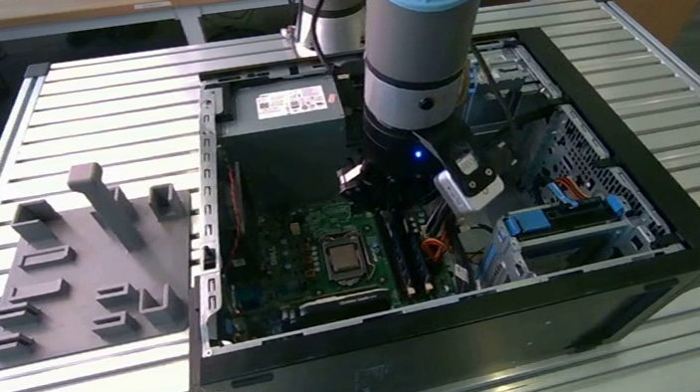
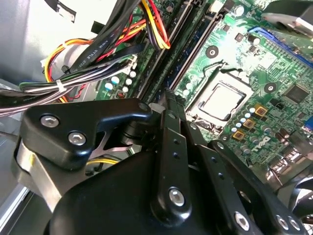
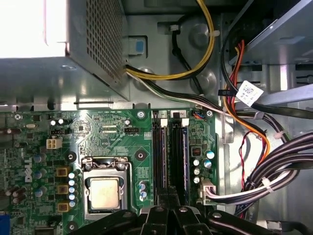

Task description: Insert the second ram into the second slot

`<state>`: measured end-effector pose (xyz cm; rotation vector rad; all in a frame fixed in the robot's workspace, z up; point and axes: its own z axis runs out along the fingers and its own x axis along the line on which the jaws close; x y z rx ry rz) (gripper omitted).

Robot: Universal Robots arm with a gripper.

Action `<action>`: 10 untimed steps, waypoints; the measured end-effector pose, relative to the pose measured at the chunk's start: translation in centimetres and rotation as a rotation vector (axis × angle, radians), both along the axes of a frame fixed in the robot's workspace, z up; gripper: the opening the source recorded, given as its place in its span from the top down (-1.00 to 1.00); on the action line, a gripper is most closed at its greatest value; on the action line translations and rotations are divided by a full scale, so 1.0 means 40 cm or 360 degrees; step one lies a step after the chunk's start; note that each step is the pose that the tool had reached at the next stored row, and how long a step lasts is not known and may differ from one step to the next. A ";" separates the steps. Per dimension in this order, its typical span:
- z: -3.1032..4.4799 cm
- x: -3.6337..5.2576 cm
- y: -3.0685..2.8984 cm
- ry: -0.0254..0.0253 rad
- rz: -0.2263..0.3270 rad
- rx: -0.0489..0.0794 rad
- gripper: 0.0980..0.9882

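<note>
The open computer case (image 1: 677, 246) holds the motherboard (image 3: 112, 142). The hand (image 3: 168, 196), fingers closed together, presses down on the second ram (image 3: 185, 156), whose long axis runs straight ahead of the fingertips in its slot

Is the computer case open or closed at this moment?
Open: the case has no side panel on it, so the motherboard inside lies exposed.
</note>
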<state>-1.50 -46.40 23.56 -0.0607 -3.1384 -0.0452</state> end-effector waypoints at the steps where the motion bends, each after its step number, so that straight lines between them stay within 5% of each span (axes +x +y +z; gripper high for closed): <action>1: 0.003 0.000 0.000 0.00000 0.0000 0.0000 0.98; 10: 0.021 0.000 0.000 -0.00001 0.0000 0.0000 0.98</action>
